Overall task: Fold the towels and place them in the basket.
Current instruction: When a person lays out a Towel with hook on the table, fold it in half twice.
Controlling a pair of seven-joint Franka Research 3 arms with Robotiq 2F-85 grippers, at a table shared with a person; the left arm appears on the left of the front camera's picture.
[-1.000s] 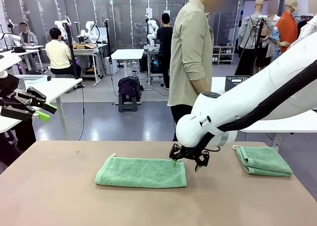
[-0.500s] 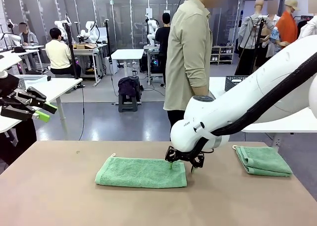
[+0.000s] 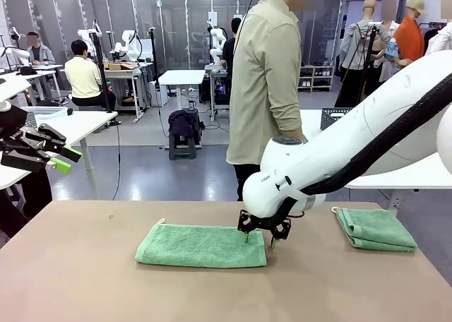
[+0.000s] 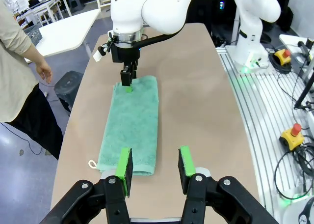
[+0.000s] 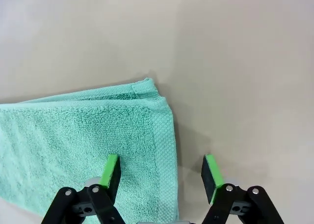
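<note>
The spread towel (image 3: 201, 246) is seen in mint green, with a looped terry texture and a woven border band along its edge. The folded towel (image 3: 374, 229) is coloured the same green. The table (image 3: 70, 279) is a plain matte tan. The right gripper (image 3: 259, 239) is finished black with bright green pads (image 5: 112, 170), beneath a white arm (image 3: 339, 152). A dark, possibly perforated basket (image 3: 337, 117) is glimpsed behind.
</note>
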